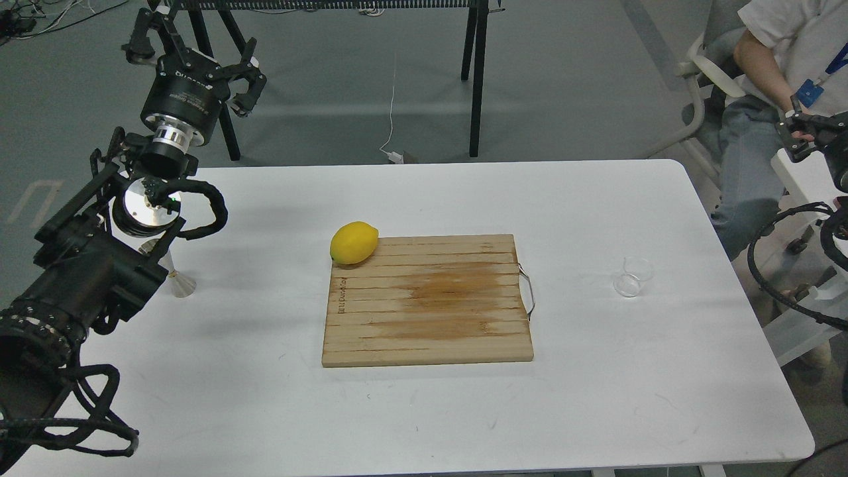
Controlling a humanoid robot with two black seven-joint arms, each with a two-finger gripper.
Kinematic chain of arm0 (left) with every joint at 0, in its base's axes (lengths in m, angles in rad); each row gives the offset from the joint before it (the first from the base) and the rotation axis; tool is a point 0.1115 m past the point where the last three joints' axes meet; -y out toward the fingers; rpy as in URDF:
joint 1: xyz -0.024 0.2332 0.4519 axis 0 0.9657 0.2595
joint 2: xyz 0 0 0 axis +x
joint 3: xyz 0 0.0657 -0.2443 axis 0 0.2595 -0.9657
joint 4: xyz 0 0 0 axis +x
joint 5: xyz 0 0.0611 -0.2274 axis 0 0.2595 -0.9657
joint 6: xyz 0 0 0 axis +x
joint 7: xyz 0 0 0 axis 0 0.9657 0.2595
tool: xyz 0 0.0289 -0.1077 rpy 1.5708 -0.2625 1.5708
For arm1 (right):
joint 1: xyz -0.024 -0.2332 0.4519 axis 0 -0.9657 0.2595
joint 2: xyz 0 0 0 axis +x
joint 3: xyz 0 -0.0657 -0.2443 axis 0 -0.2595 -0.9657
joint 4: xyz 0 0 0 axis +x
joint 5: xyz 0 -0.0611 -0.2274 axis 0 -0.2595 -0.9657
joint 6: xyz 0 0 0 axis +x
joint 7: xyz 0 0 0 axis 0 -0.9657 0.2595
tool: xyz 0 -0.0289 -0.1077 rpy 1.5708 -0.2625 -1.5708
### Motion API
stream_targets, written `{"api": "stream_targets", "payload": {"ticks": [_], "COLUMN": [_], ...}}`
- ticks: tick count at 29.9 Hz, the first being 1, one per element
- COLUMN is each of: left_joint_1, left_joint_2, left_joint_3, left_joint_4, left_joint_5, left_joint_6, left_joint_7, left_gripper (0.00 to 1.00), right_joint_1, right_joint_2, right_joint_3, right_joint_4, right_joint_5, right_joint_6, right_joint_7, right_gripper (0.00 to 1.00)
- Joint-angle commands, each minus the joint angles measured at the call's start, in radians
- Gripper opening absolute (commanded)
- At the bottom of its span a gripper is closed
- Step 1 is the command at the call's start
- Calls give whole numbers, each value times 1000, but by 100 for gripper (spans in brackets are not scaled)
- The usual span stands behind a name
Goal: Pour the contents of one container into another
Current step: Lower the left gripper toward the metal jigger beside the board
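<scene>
The small clear glass cup (633,277) stands on the white table (424,411) at the right, with nothing touching it. At the left, the steel jigger (177,278) stands upright, its upper part hidden behind my left arm. My left gripper (195,63) is raised high beyond the table's far left edge, well above and behind the jigger; it is open and holds nothing. My right gripper (797,132) shows at the right edge, off the table and far from the cup. It is small and dark, and its fingers cannot be told apart.
A wooden cutting board (427,298) with a metal handle lies in the table's middle. A yellow lemon (354,242) rests at its far left corner. A seated person (775,73) is at the upper right, and black stand legs (474,79) rise behind the table.
</scene>
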Motion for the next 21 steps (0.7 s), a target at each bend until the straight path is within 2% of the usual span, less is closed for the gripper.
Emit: {"api": "stream_targets", "payload": {"ticks": [1,8,10,13,18,21], "left_joint_1": [1,6,15,50,114,196], "left_joint_2": [4,21,64,125,253,369], "left_joint_3": [6,-5,1,44,90,112], "left_joint_4": [0,-29,-93,-257,-444,-579], "left_joint_5": [0,-2,0,38,185,276], "left_joint_6": [1,-3,-8,12,158,196], "left_joint_7": [-3,-2,-9,-13,-14,-14], "left_gripper": [100,100,100,100,100,99], "right_joint_1": [0,0,-1,-11,-14,-24], "right_joint_2": [1,1,0,-5,-10,-8], "right_joint_3": [0,-1,-1,2,11,14], "right_joint_4": [0,0,0,-1,-5,-3], "right_joint_5": [0,0,0,0,2,2], "right_joint_6": [0,0,0,0,0,0], "right_joint_7": [0,0,-1,0,11,20], "right_gripper": [100,100,100,100,100,100]}}
